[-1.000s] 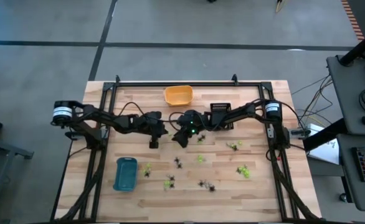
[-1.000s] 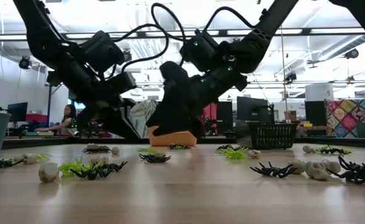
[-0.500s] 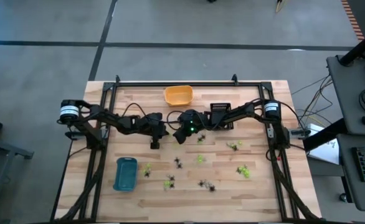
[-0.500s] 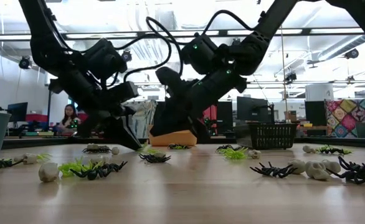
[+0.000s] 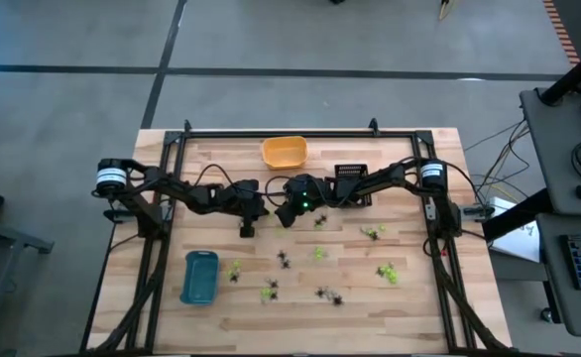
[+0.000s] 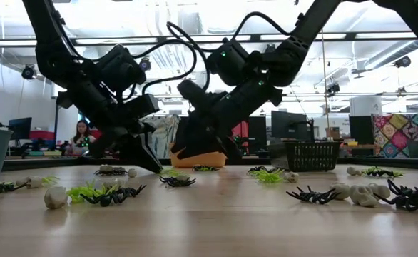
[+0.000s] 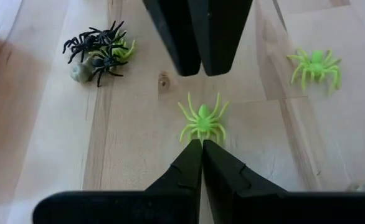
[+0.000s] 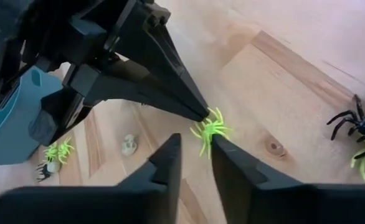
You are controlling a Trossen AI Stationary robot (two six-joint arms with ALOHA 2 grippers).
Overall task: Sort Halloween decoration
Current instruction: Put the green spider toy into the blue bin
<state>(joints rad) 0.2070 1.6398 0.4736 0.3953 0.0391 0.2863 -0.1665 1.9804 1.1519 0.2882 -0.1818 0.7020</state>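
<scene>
Two grippers crowd one green spider (image 7: 202,122).
Left gripper (image 7: 202,144) closed, empty, at its six o'clock; right gripper (image 8: 195,149) part-open, empty: collision could flick it away.

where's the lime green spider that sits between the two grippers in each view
High view: hidden under the grippers near table centre.
Low view: green spider on the table below both grippers.
Left wrist view: picture centre.
Right wrist view: centre.
Shared landmark: left gripper, shut, its tip right at the spider.

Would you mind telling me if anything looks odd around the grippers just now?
Yes: both grippers crowd one green spider mid-table. The left gripper, shut, points its tips at it, while the right gripper stands part open just beside it.
</scene>
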